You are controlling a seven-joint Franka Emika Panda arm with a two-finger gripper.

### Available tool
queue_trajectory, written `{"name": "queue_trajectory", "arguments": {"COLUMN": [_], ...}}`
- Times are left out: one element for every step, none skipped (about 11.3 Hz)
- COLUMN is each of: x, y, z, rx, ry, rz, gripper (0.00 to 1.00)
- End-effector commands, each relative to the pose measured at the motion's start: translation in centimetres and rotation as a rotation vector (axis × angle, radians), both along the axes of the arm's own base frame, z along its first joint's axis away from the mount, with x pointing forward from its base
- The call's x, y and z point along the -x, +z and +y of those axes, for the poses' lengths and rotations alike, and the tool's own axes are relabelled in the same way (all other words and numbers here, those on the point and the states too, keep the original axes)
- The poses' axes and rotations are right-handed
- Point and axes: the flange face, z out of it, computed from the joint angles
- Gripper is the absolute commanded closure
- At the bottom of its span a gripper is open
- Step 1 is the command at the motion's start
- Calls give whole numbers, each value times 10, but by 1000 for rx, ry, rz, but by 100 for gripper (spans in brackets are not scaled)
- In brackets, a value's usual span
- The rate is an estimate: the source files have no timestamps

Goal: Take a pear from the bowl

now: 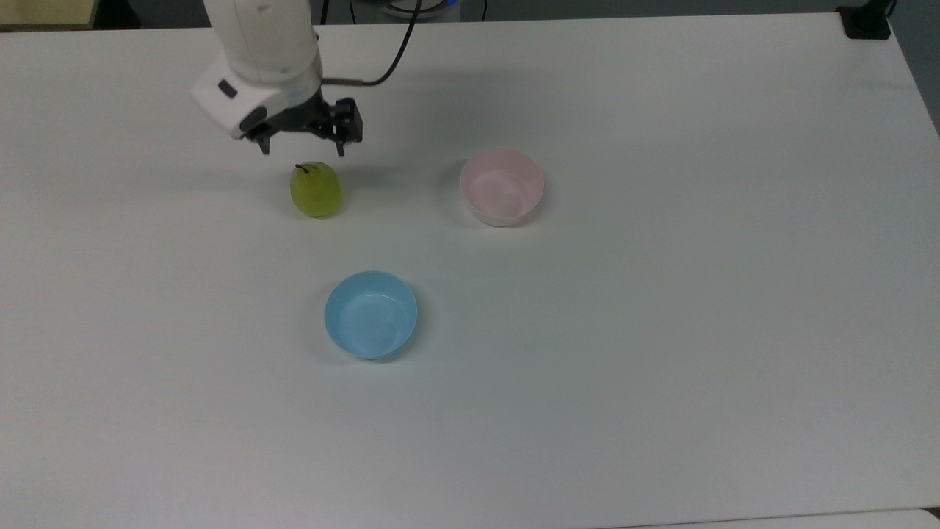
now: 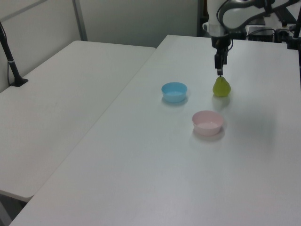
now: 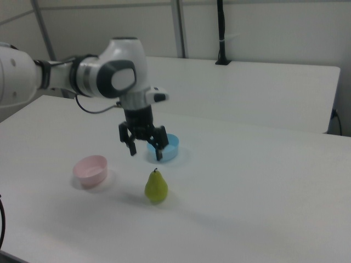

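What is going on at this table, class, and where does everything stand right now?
A single robot arm's gripper hangs open just above the pear, holding nothing. The pear stands upright on the white table, stem up, outside both bowls. The pink bowl and the blue bowl both sit empty, apart from the pear and from each other.

Smooth, slightly glossy pear (image 1: 316,190); smooth plastic bowl (image 1: 502,186); matt white table (image 1: 661,330).

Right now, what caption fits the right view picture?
Open gripper hovers above the upright pear on the white table, pink bowl empty.
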Motion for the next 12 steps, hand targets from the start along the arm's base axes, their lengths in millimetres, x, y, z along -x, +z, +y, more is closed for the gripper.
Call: {"name": "queue_trajectory", "arguments": {"x": [11, 19, 29, 39, 47, 51, 54, 55, 55, 56, 55, 53], "y": [67, 87, 108, 125, 143, 153, 165, 169, 174, 176, 175, 172], "z": [54, 70, 86, 99, 113, 120, 122, 124, 126, 124, 122, 121], "rx": [16, 14, 5, -5, -11, -17, -35, -47, -46, -43, -42, -39], "ry": [-40, -32, -8, 11, 36, 44, 41, 37, 11, -43, -52, -52], "rz": [-41, -67, -83, -96, -108, -107, -107, -106, -116, -112, -110, -108], "gripper": [0, 0, 0, 0, 0, 0, 0, 0, 0, 0, 0, 0]}}
